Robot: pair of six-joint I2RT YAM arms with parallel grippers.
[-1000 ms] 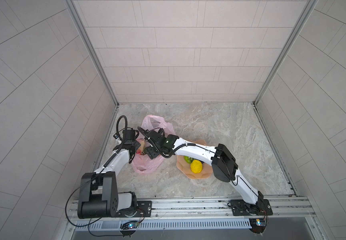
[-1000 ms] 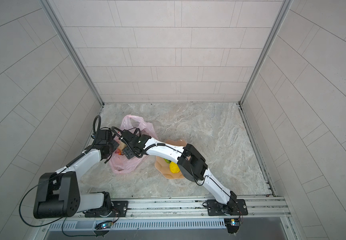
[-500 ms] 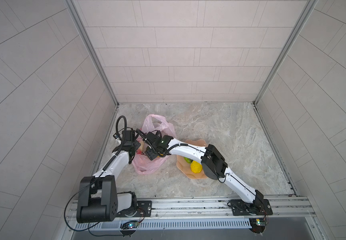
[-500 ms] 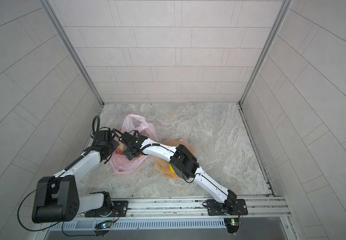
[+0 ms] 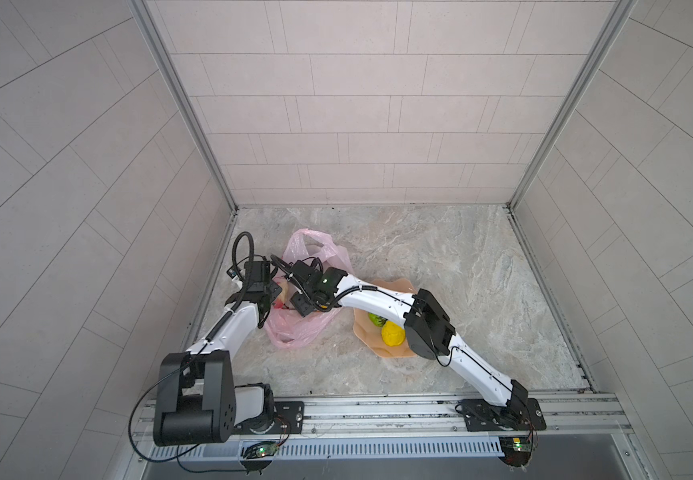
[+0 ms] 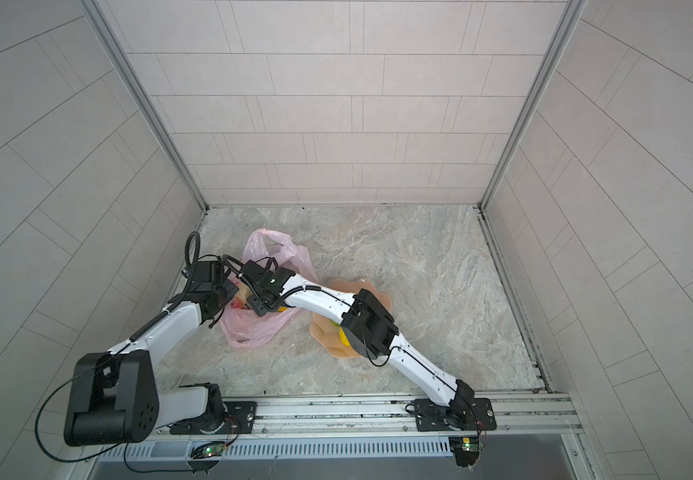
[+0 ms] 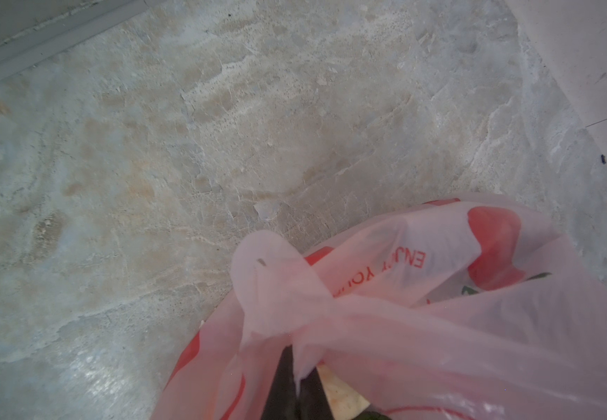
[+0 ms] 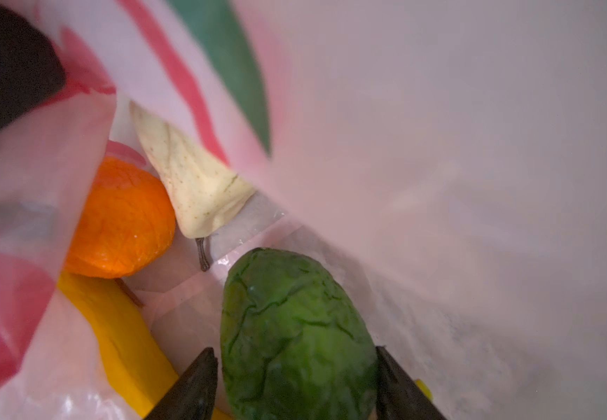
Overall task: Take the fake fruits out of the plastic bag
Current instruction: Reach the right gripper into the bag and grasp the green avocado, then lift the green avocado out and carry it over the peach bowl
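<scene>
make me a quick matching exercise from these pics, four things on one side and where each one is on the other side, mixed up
1 wrinkled green fruit
2 orange fruit
3 round yellow fruit
4 plastic bag

a in the peach dish
b pinched by the left gripper
c between the fingers of the right gripper
d loose in the bag, beside a cream fruit

Pairs: 1-c, 2-d, 3-a, 4-b

Soft even light, faint shadows, blurry close wrist views
</scene>
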